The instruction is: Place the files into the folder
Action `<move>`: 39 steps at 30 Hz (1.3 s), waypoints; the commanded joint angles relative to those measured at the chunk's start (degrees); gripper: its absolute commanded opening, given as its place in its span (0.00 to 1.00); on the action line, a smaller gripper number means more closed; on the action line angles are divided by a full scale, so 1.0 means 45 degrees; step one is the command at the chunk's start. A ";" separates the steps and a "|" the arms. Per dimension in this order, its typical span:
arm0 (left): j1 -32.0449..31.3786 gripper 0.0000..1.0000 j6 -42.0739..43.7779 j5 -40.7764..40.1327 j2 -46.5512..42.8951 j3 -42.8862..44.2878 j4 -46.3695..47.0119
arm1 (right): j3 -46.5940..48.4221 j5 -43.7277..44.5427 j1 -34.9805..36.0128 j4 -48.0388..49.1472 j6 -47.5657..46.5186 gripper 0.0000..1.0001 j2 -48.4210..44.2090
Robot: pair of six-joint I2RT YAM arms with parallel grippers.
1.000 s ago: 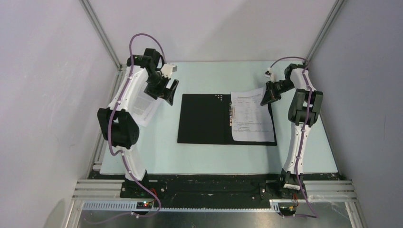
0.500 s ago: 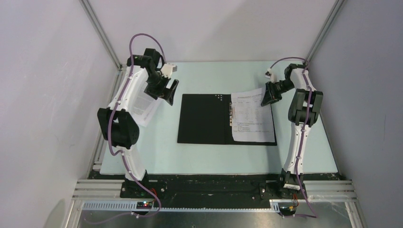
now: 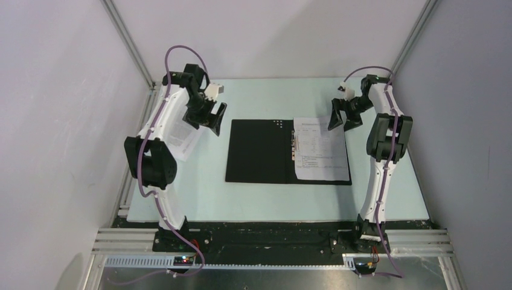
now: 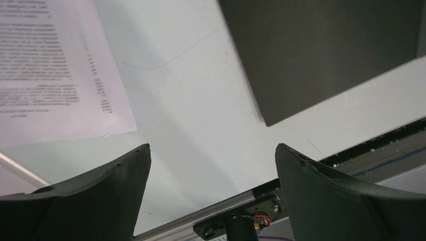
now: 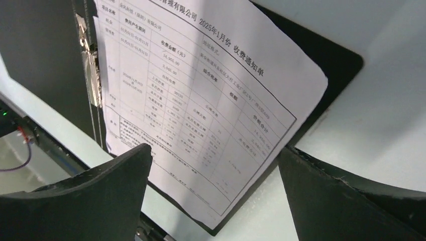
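Note:
The folder (image 3: 259, 151) lies spread open in the middle of the table, black inside up, with its clip (image 3: 294, 145) along the spine. One printed white file (image 3: 321, 149) lies flat on its right half. My right gripper (image 3: 338, 118) hovers open and empty above that sheet's far right corner. From the right wrist I look down on the file (image 5: 201, 100), the clip (image 5: 90, 55) and the folder (image 5: 35, 50). More files (image 3: 181, 133) lie at the table's left edge, partly under my left arm. My left gripper (image 3: 208, 118) hangs open between these files (image 4: 45, 65) and the folder (image 4: 321, 50).
The pale green table (image 3: 272, 199) is boxed in by grey walls and slanted aluminium posts (image 3: 130, 45) at the back corners. A black and aluminium rail (image 3: 272, 241) with both arm bases runs along the near edge.
My right gripper has opened and let go of the sheet's raised far corner. The sheet now lies flat on the folder's right half. The gripper pulled slightly back. My left arm barely moved.

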 commanded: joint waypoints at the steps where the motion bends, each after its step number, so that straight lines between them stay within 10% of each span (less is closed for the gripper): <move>1: 0.0106 0.99 -0.1241 -0.2223 -0.0849 -0.0266 0.0771 | -0.0201 0.1487 -0.0009 0.0963 0.0598 0.99 -0.1349; 12: 0.1886 1.00 -0.3598 -0.6204 -0.2836 -0.2140 0.1606 | 0.0165 0.2953 -0.0073 0.2048 0.1381 0.99 -0.3488; 18: 0.3402 1.00 -0.4892 -0.6316 -0.2543 -0.2846 0.2024 | -0.0375 0.1359 0.3400 0.3942 0.1869 0.99 -0.4562; 31: 0.5160 1.00 -0.6144 -0.2344 -0.0315 -0.3237 0.2635 | -0.0296 -0.2520 0.7304 0.8318 0.7796 0.95 -0.2245; 39: 0.5719 0.99 -0.8369 -0.0164 -0.1854 -0.6645 0.3876 | 0.0441 -0.2820 0.8577 0.8690 0.8269 0.95 -0.1087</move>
